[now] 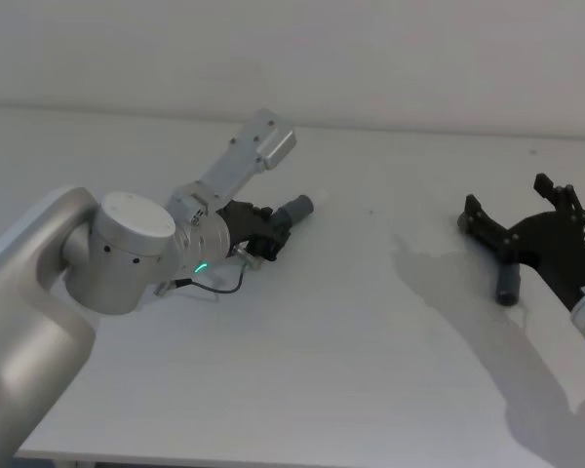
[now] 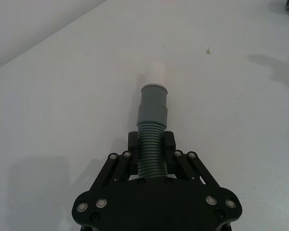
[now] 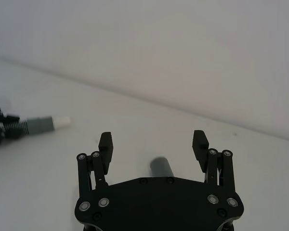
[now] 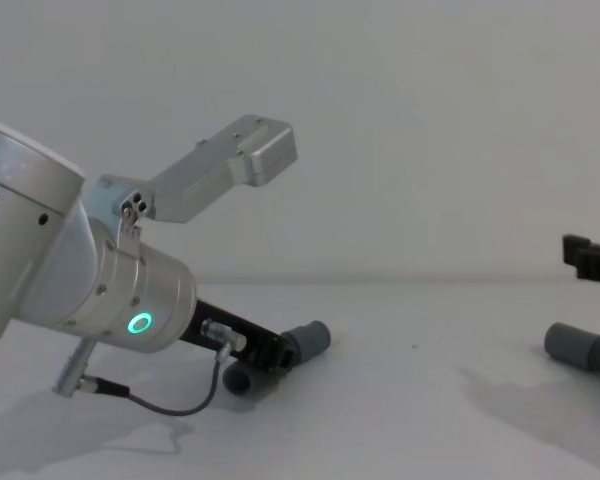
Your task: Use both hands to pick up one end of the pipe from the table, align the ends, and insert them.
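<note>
Table (image 1: 370,322) carries two pipe pieces, well apart. The left gripper (image 2: 151,143) sits left of centre, low over the surface, with its jaws clenched on the ribbed section of the first pipe (image 2: 151,130). The smooth grey cuff (image 2: 153,103) projects forward of the fingers and ends in a small white tip (image 2: 155,72). In the chest view this pipe lies flat on the table, cuff end pointing away from the camera.

The right gripper (image 1: 514,202) is at the right side, jaws released and spread wide. The second pipe (image 1: 508,285) lies on the table beneath it. In the right wrist view this pipe shows between the two fingers (image 3: 106,143), close to the palm and apart from both.
</note>
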Controlling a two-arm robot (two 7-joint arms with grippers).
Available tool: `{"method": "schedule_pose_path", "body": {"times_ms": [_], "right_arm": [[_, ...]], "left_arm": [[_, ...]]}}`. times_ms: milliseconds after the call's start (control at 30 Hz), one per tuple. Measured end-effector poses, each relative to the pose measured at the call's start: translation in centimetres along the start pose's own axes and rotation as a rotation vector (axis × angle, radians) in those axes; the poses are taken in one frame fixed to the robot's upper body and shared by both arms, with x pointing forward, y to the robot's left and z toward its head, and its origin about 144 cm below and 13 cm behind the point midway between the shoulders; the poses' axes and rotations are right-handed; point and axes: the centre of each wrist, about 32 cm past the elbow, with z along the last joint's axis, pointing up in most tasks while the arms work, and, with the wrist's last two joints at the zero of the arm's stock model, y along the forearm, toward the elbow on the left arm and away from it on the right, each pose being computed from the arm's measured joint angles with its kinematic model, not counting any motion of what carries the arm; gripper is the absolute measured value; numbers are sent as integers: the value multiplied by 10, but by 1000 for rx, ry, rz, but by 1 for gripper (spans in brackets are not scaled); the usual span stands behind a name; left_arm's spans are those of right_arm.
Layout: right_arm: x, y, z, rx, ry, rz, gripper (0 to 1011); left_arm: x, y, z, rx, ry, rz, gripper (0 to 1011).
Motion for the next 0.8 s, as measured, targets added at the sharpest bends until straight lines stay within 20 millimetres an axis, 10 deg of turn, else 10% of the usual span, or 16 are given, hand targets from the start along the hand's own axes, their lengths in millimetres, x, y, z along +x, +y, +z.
{"method": "schedule_pose_path", "body": {"times_ms": [800], "right_arm": [[32, -15, 18, -185, 14, 78, 1004]], "left_arm": [[0, 0, 0, 0, 0, 0, 299]]}}
